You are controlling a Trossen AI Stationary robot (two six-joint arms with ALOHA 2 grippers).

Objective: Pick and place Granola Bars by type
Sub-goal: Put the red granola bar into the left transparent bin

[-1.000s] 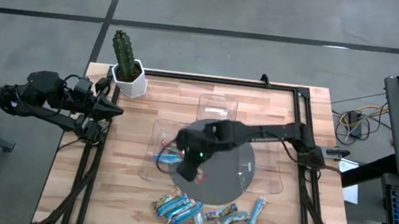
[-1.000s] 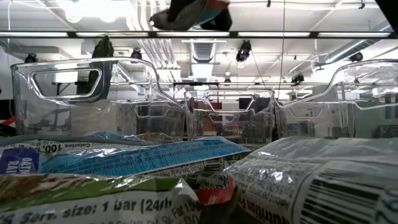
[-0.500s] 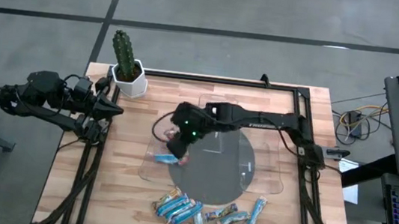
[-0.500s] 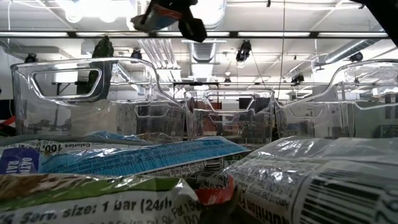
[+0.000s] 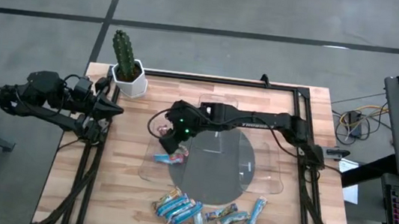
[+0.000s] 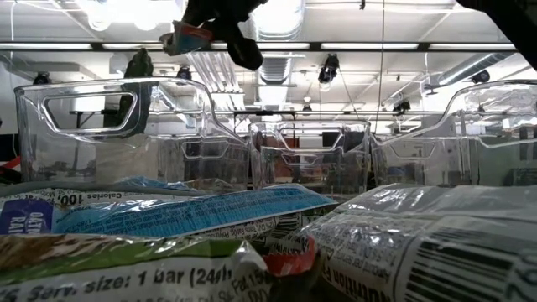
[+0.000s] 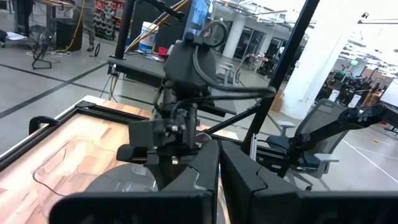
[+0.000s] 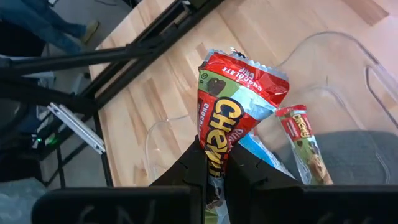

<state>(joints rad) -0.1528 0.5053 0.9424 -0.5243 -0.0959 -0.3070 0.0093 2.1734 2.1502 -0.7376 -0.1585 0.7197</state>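
Right pincer [image 8: 213, 163] clamped tight on a red Chewy granola bar [image 8: 236, 118], gripped at one end, wrapper sticking out past the fingertips. In the high view the right pincer [image 5: 174, 133] hangs over the left clear tray [image 5: 149, 168], at roughly 9 o'clock from the grey round mat [image 5: 215, 170] at counter centre. The held bar [image 6: 186, 37] shows up high in the low view, above the tray rims.

Inside that tray, under the pincer: another red-wrapped bar [image 8: 305, 140] and a blue bar [image 5: 165, 157].

Loose pile of granola bars [image 5: 207, 212], mostly blue/teal, lies at 6 o'clock on the wooden counter [image 5: 119, 186], near its front edge, well apart from the trays. Second clear tray [image 5: 217, 103] at 12 o'clock, third tray [image 5: 275, 173] at 3 o'clock of the mat.

Potted cactus [image 5: 125, 62] at the counter's far-left corner, about 10 o'clock.

Left pincer [image 5: 115, 109] fully closed, holding nothing, parked off the left counter edge.
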